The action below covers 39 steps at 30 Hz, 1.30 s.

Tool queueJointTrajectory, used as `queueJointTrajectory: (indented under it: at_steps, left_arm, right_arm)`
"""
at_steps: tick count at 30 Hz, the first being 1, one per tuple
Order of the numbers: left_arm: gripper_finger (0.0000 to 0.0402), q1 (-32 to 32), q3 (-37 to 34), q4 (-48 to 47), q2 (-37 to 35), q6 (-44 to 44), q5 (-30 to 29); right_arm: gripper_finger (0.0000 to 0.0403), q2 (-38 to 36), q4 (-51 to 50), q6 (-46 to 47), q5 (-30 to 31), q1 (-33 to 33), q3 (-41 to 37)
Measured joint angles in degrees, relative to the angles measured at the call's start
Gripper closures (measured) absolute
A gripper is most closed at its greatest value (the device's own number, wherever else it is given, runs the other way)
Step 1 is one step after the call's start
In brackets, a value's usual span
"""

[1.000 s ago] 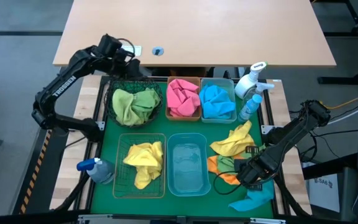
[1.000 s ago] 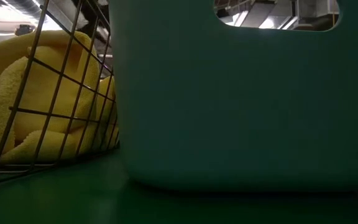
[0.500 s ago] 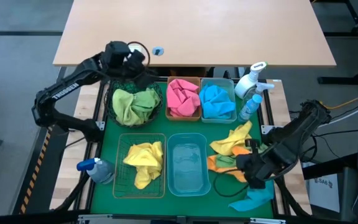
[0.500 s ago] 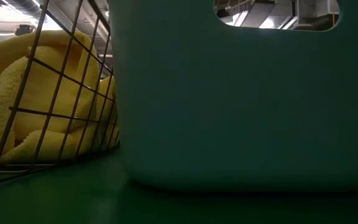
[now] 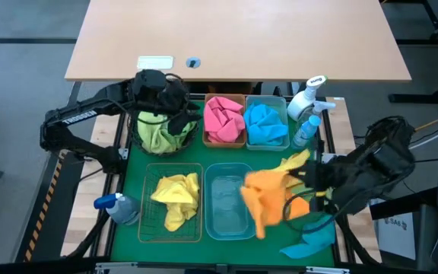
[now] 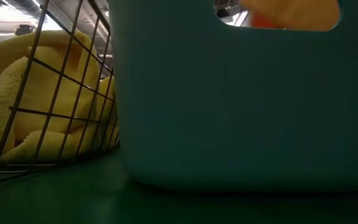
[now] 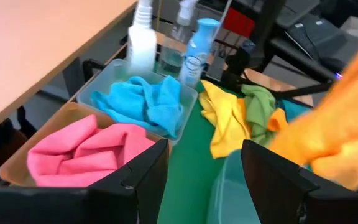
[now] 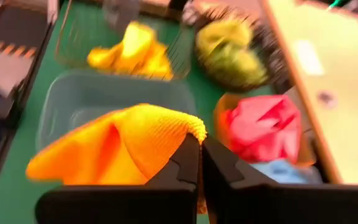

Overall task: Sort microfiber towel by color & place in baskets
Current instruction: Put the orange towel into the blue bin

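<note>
5 baskets: green mesh (image 5: 144,142), wire (image 5: 149,228), amber (image 5: 207,141), 2 blue bins (image 5: 229,228); 2 spray bottles (image 5: 307,97) at the far right edge, 1 near left. Right end effector (image 5: 301,179), pinched shut on an orange towel (image 5: 268,196), hangs it over the empty near bin's right rim. Left end effector (image 7: 204,180), fingers spread and empty, hovers above the mesh basket; loose towels crowd the right side.

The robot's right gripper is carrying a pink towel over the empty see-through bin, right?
Not quite. The towel is orange, not pink. The high view shows the right gripper carrying an orange towel over the empty see-through bin. The pink towel already lies in its own bin.
</note>
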Motion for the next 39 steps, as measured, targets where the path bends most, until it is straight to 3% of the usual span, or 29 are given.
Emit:
queueJointTrajectory:
  at_steps: [8, 13, 18, 29, 35, 39]
  left_arm:
    - [0.0206, -5.8, 0.0, 0.0, 0.0, 0.1, -3.7]
    - [0.0206, -7.7, 0.0, 0.0, 0.0, 0.0, -3.9]
    - [0.0206, -9.2, 0.0, 0.0, 0.0, 0.0, -4.0]
    - [0.0206, -9.6, 0.0, 0.1, 0.0, 0.0, -4.0]
    - [0.0206, -9.6, 0.0, 0.2, 0.0, 0.0, -4.0]
    - [0.0206, -9.6, 0.0, 0.3, 0.0, 0.0, -3.9]
  right_arm:
    - [0.0398, 0.0, -0.4, -6.4, 6.5, 0.0, 7.4]
    - [0.0398, 0.0, -0.1, -8.6, 14.8, 0.0, 9.0]
    - [0.0398, 0.2, 6.5, -12.5, 16.3, 0.0, 9.1]
    - [0.0398, 3.5, 30.8, -31.7, 8.5, 0.0, 9.0]
    - [0.0398, 6.7, 33.6, -36.5, 3.4, -1.4, 9.0]
    - [0.0398, 9.4, 32.3, -37.3, -4.0, -4.6, 9.0]
